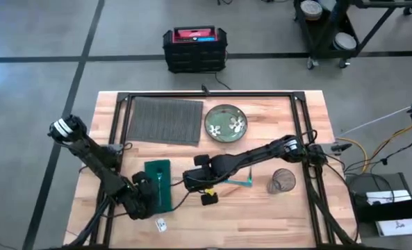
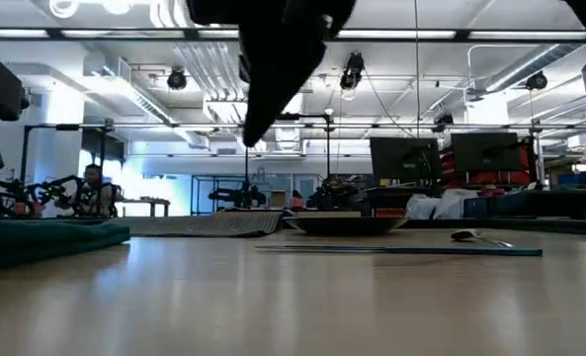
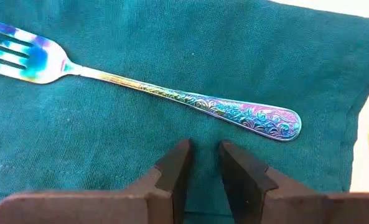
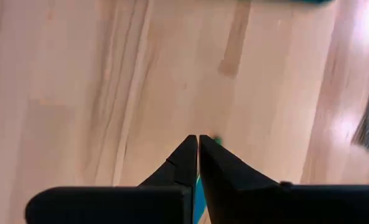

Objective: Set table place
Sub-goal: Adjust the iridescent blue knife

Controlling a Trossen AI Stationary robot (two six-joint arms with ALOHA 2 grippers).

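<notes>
High view, place [image 1: 165, 120] well apart from left claw [image 1: 152, 186], right claw [image 1: 192, 179]

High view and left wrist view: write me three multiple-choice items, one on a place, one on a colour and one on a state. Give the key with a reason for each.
1. Where does the plate sit?
A. On the napkin
B. On the bare table, beside the placemat
C. Stacked on another plate

2. What colour is the napkin?
A. Red
B. White
C. Dark green

3. What state is the fork in?
A. Lying loose on the napkin
B. Clamped in the left gripper
C. Hanging off the table edge

Key: B, as wood shows all around the plate. C, as the cloth is dark green in both views. A, as the left gripper's parted fingers stop short of the handle. The right gripper is shut above a teal utensil lying on the table.
</notes>
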